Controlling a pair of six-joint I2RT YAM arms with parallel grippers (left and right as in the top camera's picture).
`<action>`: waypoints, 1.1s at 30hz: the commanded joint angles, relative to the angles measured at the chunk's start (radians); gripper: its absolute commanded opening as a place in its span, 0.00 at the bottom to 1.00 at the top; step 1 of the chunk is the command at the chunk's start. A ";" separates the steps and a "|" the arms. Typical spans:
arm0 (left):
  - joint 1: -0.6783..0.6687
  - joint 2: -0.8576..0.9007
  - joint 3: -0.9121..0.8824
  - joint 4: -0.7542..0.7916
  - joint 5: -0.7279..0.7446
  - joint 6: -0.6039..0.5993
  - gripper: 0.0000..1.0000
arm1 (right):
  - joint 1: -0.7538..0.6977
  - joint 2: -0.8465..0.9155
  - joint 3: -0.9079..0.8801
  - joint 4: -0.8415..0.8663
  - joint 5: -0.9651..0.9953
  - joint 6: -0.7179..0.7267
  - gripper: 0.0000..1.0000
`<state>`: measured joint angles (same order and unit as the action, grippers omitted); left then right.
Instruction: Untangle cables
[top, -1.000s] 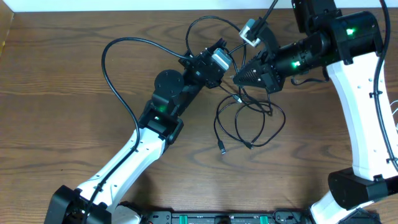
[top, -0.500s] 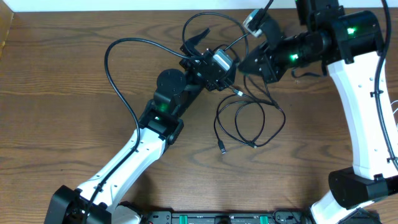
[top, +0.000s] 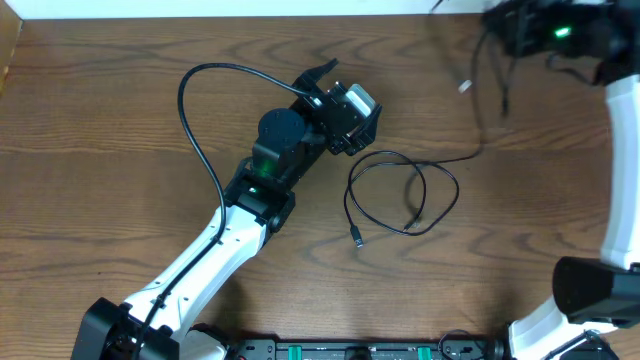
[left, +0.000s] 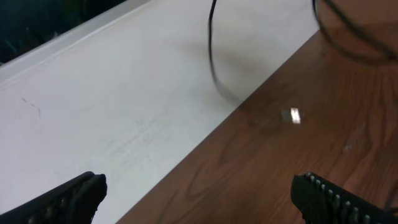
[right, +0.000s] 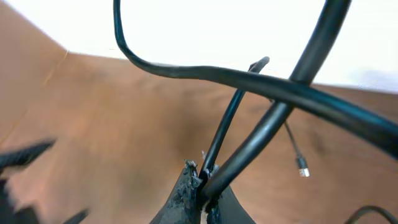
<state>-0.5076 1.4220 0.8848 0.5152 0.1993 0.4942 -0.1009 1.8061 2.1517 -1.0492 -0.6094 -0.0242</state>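
black cable (top: 348, 200) in loops on table (top: 100, 150)

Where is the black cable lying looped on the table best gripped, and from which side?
Probably the lower left stretch of the black cable, just above its plug end, coming from straight above with jaws across it. There it lies flat on the table as one single strand, away from the crossings on the loop's right side.
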 joint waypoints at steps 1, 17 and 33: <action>-0.002 -0.013 0.009 -0.017 -0.006 -0.006 1.00 | -0.091 0.000 0.052 0.061 -0.032 0.121 0.01; -0.002 -0.013 0.009 -0.572 -0.006 -0.006 1.00 | -0.431 0.009 0.093 0.325 0.058 0.209 0.01; -0.002 -0.013 0.009 -0.874 -0.006 -0.006 1.00 | -0.448 0.212 0.092 0.442 0.402 0.045 0.01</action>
<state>-0.5079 1.4220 0.8852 -0.3553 0.1993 0.4938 -0.5392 1.9678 2.2246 -0.6651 -0.2817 0.0620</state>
